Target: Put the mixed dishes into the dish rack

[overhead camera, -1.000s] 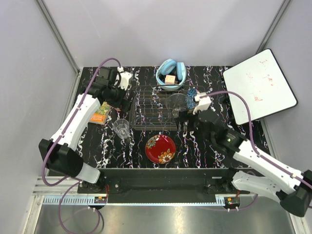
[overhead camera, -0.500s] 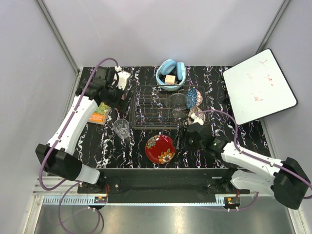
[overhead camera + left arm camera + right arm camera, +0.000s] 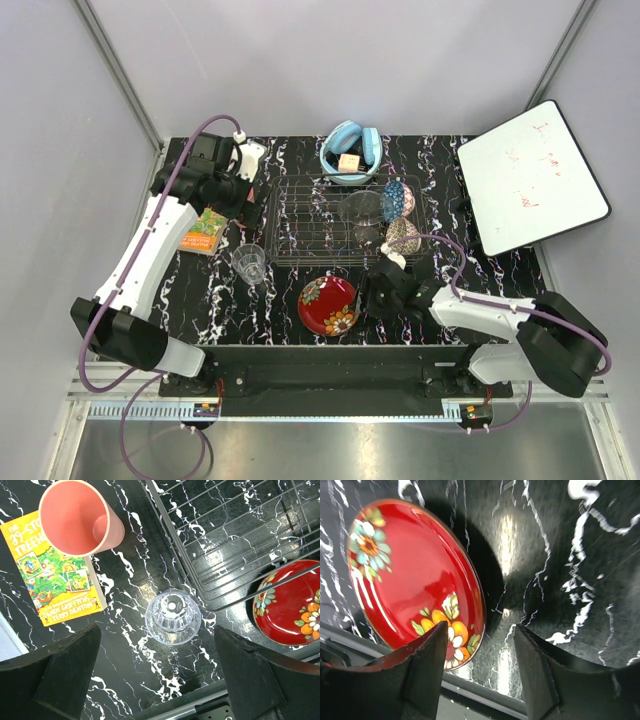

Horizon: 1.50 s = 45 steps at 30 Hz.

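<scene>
The red floral plate [image 3: 329,305] lies flat on the table in front of the dish rack [image 3: 300,215]. My right gripper [image 3: 368,300] is open and low at the plate's right rim. In the right wrist view [image 3: 482,665], one finger is over the plate [image 3: 415,575] and the other is over the table. The clear glass plate [image 3: 362,210], blue patterned bowl [image 3: 397,198] and cream speckled bowl [image 3: 404,236] stand in the rack. My left gripper [image 3: 245,200] is open and empty, high above the clear glass tumbler [image 3: 172,617]. The pink cup [image 3: 80,517] stands by the rack's left side [image 3: 235,535].
The orange-green booklet [image 3: 204,231] lies left of the tumbler [image 3: 249,263]. A light blue bowl with a yellow cube [image 3: 350,155] sits behind the rack. A white board [image 3: 530,175] leans at the right. The table's near edge runs just below the red plate.
My right gripper has left the rack and come down toward the near edge, to the red plate's right rim. The cream bowl now shows in the rack. My left arm drew back slightly.
</scene>
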Available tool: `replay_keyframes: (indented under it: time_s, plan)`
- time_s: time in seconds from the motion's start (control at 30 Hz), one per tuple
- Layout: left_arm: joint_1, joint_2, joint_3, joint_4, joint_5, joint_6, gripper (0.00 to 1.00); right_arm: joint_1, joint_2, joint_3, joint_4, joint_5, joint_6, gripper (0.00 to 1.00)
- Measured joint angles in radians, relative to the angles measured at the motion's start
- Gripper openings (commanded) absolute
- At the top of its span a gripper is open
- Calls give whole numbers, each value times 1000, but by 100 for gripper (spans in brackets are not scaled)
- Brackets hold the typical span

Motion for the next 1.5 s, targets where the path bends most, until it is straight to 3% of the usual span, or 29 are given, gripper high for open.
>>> replay_keyframes:
  time_s: [0.4, 0.53, 0.57, 0.63, 0.83, 1.1, 1.3, 1.5]
  plan:
    - [0, -6, 8, -8, -9, 21, 99, 28, 95, 19, 64, 2, 33, 37]
    - [0, -10, 5, -8, -14, 30, 99, 39, 104, 19, 63, 5, 40, 19]
    - [0, -13, 3, -8, -15, 32, 99, 44, 108, 19, 63, 6, 43, 9]
    - [0, -17, 3, -9, -16, 36, 99, 57, 113, 26, 63, 13, 56, 0]
    - [0, -26, -3, -8, -26, 44, 99, 123, 88, 46, 76, 59, 79, 0]
    - [0, -26, -5, -8, -37, 48, 99, 174, -80, 22, 25, 144, 35, 0]
    - [0, -26, -5, -8, -38, 47, 99, 174, -148, 10, -13, 169, -56, 0]
    - [0, -26, -6, -6, -38, 47, 99, 176, -160, 58, -45, 207, -256, 0]
